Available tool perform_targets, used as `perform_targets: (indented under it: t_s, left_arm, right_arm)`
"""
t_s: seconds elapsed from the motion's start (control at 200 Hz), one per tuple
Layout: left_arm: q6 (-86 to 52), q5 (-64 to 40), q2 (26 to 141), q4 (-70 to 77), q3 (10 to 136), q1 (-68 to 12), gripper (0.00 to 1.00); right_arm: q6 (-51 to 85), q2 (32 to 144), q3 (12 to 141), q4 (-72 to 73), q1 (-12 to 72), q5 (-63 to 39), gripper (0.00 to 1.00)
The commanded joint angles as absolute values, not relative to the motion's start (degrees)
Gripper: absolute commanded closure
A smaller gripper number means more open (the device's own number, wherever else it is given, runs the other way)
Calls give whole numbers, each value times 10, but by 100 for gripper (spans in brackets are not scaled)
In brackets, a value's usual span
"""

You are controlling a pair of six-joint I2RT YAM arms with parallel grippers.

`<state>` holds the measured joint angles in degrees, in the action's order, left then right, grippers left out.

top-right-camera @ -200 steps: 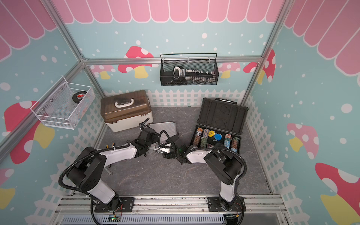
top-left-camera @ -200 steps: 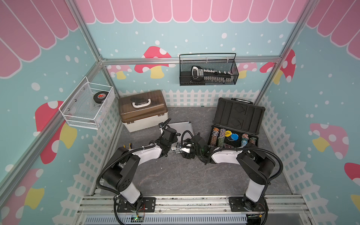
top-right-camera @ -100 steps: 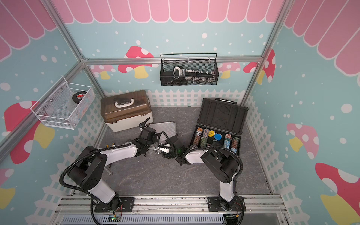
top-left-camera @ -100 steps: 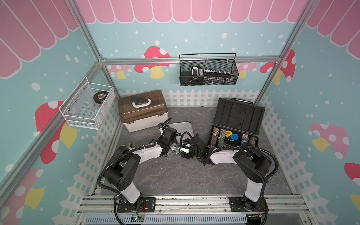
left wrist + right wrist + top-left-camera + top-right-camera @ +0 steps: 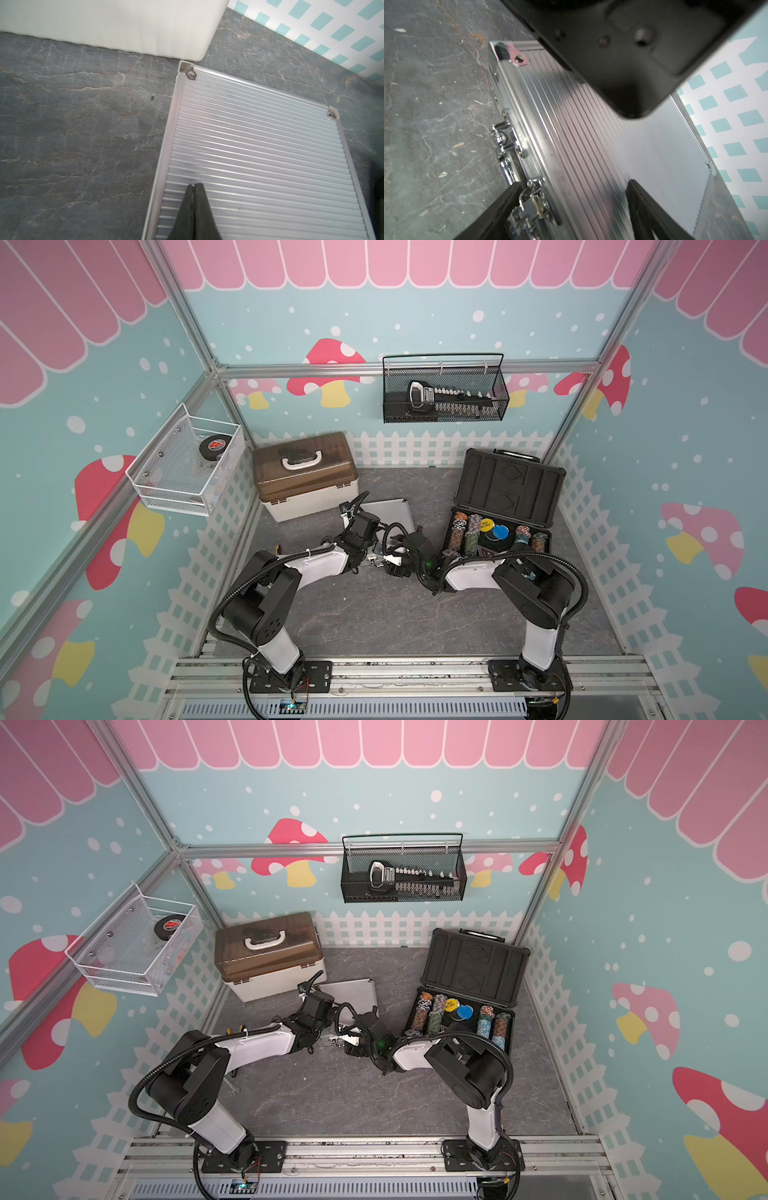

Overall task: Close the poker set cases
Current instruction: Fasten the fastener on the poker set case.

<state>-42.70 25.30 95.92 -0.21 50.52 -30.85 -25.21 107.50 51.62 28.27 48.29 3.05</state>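
Observation:
The small silver ribbed case [image 5: 390, 512] [image 5: 249, 145] lies flat at mid-floor with its lid down. My left gripper [image 5: 194, 185] is shut with nothing in it, its tips over the ribbed lid near one side edge. My right gripper [image 5: 573, 184] is open and straddles the case's front edge: one finger [image 5: 508, 199] sits beside a chrome latch [image 5: 533, 201], the other [image 5: 639, 197] over the lid. The chrome handle [image 5: 506, 145] lies along that front edge. The larger dark case [image 5: 509, 487] stands open at the right, lid upright, with poker chips [image 5: 465, 533] in its base.
A cream box with a brown lid [image 5: 305, 477] stands just behind and left of the silver case. A black wire basket [image 5: 444, 393] hangs on the back wall and a white mesh basket [image 5: 187, 464] on the left wall. A white picket fence [image 5: 415, 448] edges the floor.
My left gripper's jaws have closed from partly open to fully shut over the silver case. Both arms have stayed nearly in place.

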Motion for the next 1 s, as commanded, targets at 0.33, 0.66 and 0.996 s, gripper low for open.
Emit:
perform_targets:
  t_s: [0.33,0.66,0.996]
  left_arm:
    - [-438,237,988,-79,493,-311,100]
    - [-436,236,990,-78,496,-311,100]
    - [-435,236,990,-79,497,-311,100]
  right_arm:
    - [-320,1084,527,270,482,74,26]
    - [-344,1104,545,223,482,56,39]
    - [-365,1106,567,159,482,27,55]
